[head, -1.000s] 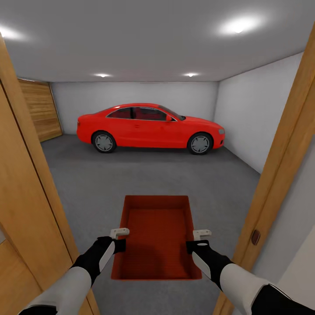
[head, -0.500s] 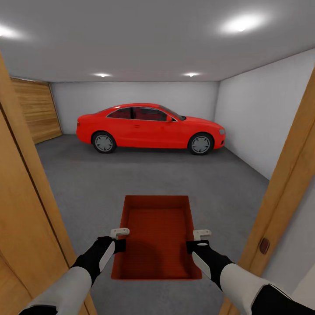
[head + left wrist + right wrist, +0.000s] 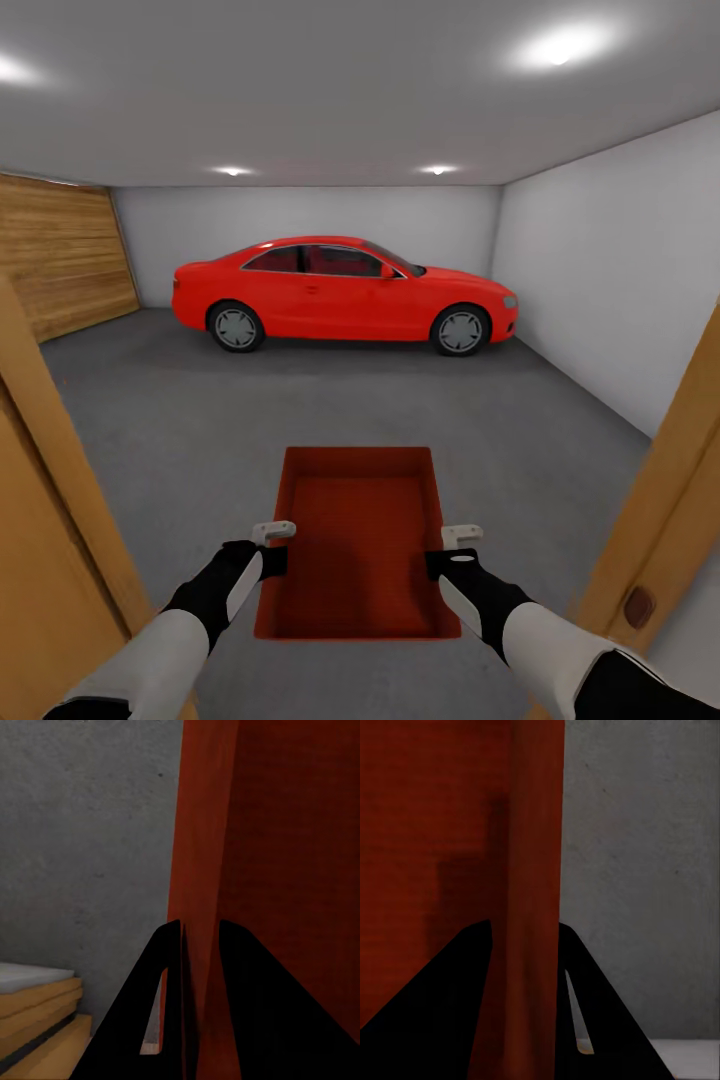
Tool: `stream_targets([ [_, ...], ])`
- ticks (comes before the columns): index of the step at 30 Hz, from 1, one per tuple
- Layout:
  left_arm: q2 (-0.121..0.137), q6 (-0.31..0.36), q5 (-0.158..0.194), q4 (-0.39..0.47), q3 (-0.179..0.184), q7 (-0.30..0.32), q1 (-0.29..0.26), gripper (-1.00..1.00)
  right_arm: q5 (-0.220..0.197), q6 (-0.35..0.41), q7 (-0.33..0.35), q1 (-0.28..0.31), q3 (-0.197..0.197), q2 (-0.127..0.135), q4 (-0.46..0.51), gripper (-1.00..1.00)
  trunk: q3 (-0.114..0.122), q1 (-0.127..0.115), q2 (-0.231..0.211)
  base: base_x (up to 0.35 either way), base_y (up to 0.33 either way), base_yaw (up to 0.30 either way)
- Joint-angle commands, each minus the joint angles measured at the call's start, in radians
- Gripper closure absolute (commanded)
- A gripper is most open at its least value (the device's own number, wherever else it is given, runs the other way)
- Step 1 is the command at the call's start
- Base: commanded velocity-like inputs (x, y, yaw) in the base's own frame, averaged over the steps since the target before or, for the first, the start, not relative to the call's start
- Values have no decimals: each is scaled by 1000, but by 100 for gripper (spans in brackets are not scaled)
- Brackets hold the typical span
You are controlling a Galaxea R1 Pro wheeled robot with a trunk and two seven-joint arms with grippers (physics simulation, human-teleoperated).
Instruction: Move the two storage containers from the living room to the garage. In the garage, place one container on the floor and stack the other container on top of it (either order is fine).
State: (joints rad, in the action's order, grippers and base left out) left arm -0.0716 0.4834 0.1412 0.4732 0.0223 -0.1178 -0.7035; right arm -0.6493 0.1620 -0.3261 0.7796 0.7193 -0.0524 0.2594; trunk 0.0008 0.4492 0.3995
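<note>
left gripper (image 3: 201,967) closed across the thin side wall of the orange-red storage container (image 3: 285,832); two black fingers (image 3: 169,1020) straddle that wall, one outside, one inside the bin; wall runs straight away from the camera, edge-on; container interior is dark red, faintly ribbed; outside the wall is the floor (image 3: 82,832), dark grey mottled concrete; pale wooden door frame (image 3: 37,1016) sits at the corner beside the outer finger, stepped layers of light wood with a grey-white strip on top; contact between container bottom and floor can't be judged here
</note>
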Motion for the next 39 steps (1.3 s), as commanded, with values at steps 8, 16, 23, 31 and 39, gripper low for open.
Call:
stream_targets([
  [8, -1, 4, 15, -1, -4, -11, 1, 100, 30, 2, -83, 1, -31, -1, 4, 100, 0, 1, 1, 321, 0, 0],
  [16, -1, 4, 15, -2, -4, -11, 1, 100, 30, 1, -83, 1, -31, -1, 4, 100, 0, 1, 1, 321, 0, 0],
  [23, 0, 4, 15, -2, -4, -11, 1, 100, 29, 1, -83, 1, -31, -1, 3, 100, 0, 1, 1, 321, 0, 0],
  [31, 1, 4, 15, -2, -4, -11, 1, 100, 30, 2, -83, 1, -31, 0, 4, 100, 0, 1, 1, 321, 0, 0],
  [39, 1, 4, 15, -2, -4, -11, 1, 100, 30, 2, -83, 1, -31, -1, 4, 100, 0, 1, 1, 321, 0, 0],
])
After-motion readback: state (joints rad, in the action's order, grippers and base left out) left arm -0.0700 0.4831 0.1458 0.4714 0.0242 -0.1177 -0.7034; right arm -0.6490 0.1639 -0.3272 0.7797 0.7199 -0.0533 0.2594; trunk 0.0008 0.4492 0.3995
